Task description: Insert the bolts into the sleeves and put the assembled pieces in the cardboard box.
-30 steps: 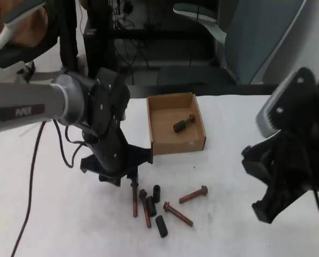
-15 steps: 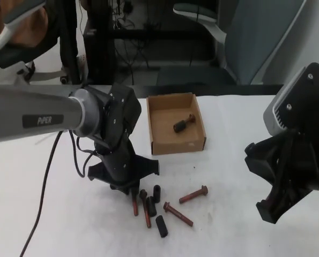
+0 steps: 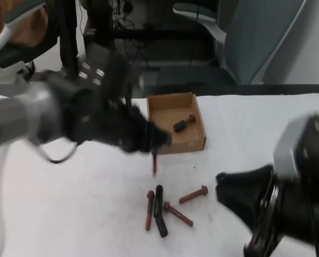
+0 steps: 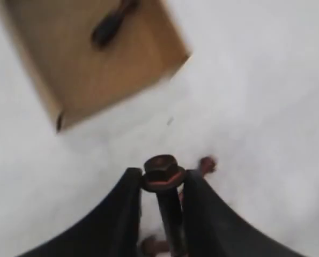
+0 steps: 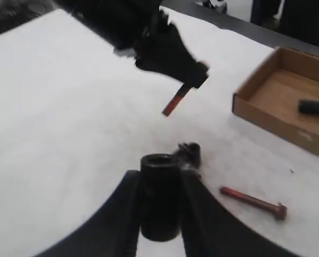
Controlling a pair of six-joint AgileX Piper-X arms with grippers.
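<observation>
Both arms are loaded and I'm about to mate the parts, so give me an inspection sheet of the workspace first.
Surface: white bench cover, nothing spilled.
Job's things: cardboard box holds one assembled piece; three loose bolts and loose sleeves lie nearer the arms.
Clutter: nothing seen.
Grippers: left gripper shut on a held bolt, clear of the cover; right gripper shut on a held sleeve.
Cables: cable loops under the left arm.
Surroundings: office chair behind the bench.

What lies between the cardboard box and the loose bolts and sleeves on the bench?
In the high view, bare white cloth, over which the rust-red bolt held in the left tool hangs, near the open brown cardboard box.
</observation>
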